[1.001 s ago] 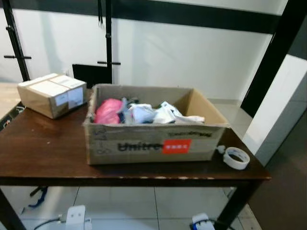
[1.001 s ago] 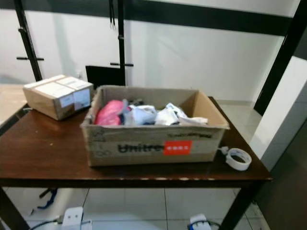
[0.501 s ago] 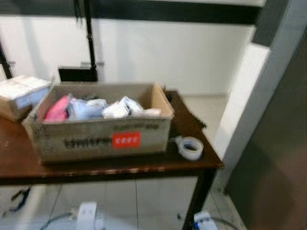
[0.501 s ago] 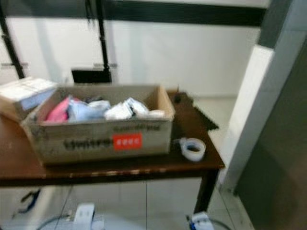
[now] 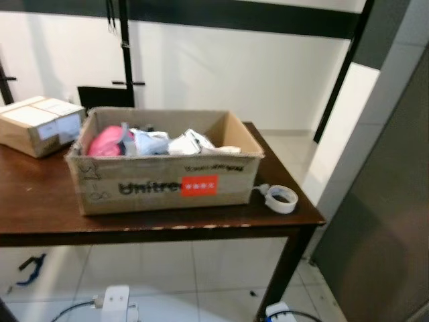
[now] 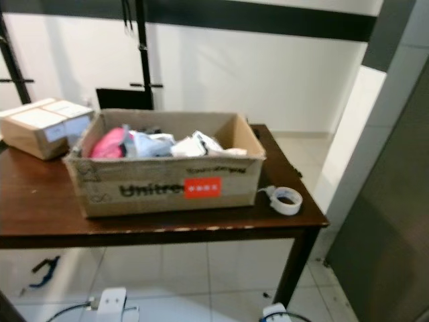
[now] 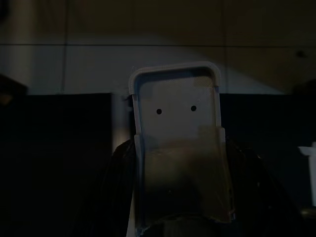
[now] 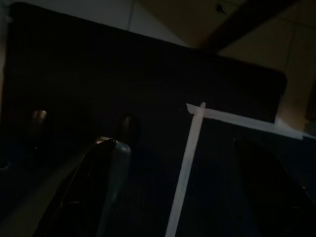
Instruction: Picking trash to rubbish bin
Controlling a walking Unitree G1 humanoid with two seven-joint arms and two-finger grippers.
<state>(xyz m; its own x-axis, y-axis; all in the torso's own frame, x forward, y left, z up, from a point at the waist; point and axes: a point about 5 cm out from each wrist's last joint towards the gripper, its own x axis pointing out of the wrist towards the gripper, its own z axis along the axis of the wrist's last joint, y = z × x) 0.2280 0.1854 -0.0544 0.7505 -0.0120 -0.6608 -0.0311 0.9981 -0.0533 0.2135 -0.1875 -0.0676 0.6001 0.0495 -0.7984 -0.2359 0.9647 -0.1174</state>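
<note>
The open brown cardboard box point(image 5: 167, 181) of crumpled trash point(image 5: 157, 142) sits on the dark wooden bench point(image 5: 40, 215), out of reach across a gap of floor. Whether the left pincer point(image 7: 175, 163) or right pincer point(image 8: 173, 192) is open or closed cannot be told.

matt cardbd box point(image 5: 164, 184), glossy wood table point(image 5: 40, 208) (dark)

**What stands on my table**

Before me is a table point(image 5: 40, 215). On it stands an open carton point(image 5: 164, 184) with trash point(image 5: 151, 142) inside. A closed box point(image 5: 40, 124) lies behind on the left; a tape roll point(image 5: 281, 198) lies just right of the carton.
</note>
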